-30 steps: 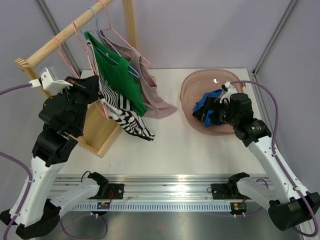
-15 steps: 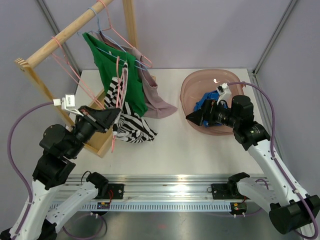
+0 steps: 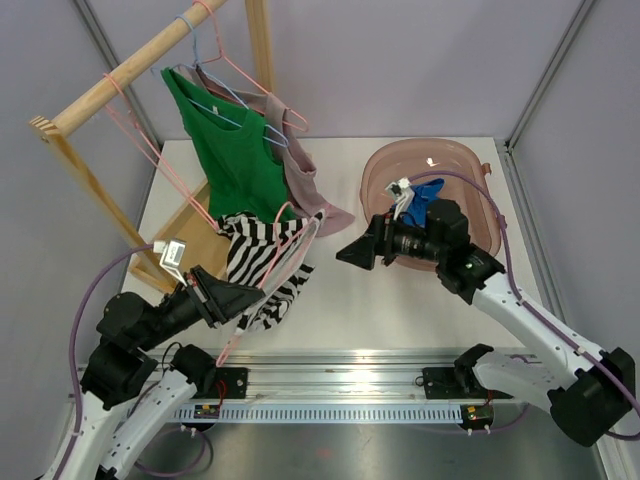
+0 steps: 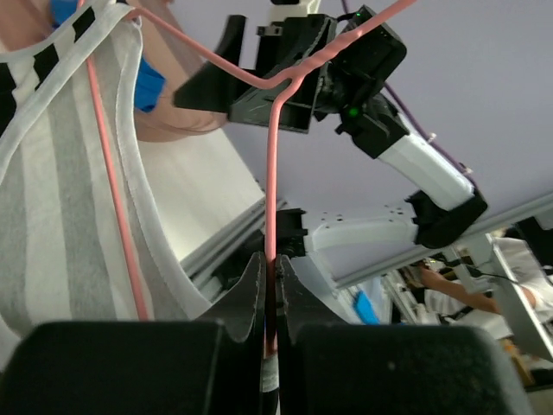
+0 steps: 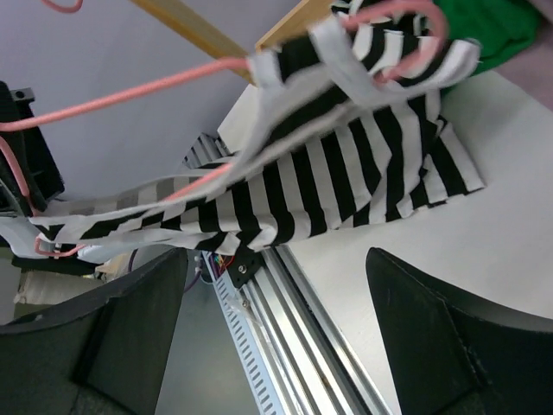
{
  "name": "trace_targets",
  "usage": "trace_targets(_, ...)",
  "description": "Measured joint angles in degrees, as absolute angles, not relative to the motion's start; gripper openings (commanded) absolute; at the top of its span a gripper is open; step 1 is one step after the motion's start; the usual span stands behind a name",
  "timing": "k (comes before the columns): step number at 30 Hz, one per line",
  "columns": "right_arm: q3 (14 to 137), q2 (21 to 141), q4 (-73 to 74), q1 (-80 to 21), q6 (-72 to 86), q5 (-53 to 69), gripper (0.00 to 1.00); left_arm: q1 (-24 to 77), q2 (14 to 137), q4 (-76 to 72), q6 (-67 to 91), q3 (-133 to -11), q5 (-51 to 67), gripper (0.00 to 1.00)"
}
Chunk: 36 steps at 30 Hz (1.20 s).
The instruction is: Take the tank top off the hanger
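You are at the stripping step, I judge; above the white table [image 3: 400,300], in front of the wooden rack [image 3: 120,80], the striped tank top [image 3: 262,275] sags between the arms, its straps looped over the thin pink wire hanger [image 4: 273,173]; your left gripper [image 4: 270,277] is clamped on that hanger's stem; your right gripper [image 3: 352,250] faces the cloth, jaws wide apart and empty; next, pinch a strap and draw it off the wire's shoulder; the cloth looks soft, limp and thin, though how each strap sits is hard to tell.
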State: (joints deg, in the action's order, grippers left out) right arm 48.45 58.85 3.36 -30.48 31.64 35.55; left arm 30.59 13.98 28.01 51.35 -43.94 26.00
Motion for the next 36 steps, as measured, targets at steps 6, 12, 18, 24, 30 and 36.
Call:
trace_targets(6,48.4,62.37,-3.49,-38.74,31.57,27.9,0.86,30.59,13.28,24.21,57.19,-38.17,29.21,0.0)
trace_targets(12,48.71,64.4,-5.65,-38.94,31.09,22.15,0.76,30.59,13.3,22.15,58.57,-38.22,29.8,0.0)
trace_targets(18,49.45,67.96,-6.22,-38.94,30.17,20.47,0.58,30.59,13.74,21.1,59.24,-38.22,29.85,0.0)
trace_targets(24,50.3,69.52,-6.26,-39.0,29.19,18.7,0.15,30.59,14.13,20.88,59.86,-38.22,29.89,0.0)
trace_targets(30,50.5,69.41,-5.74,-39.07,28.91,12.21,0.0,30.59,14.96,22.41,58.72,-39.22,29.82,0.0)
trace_targets(36,54.37,69.1,2.15,-39.46,27.99,-0.64,0.0,30.59,15.88,25.3,56.29,-40.16,29.89,0.0)
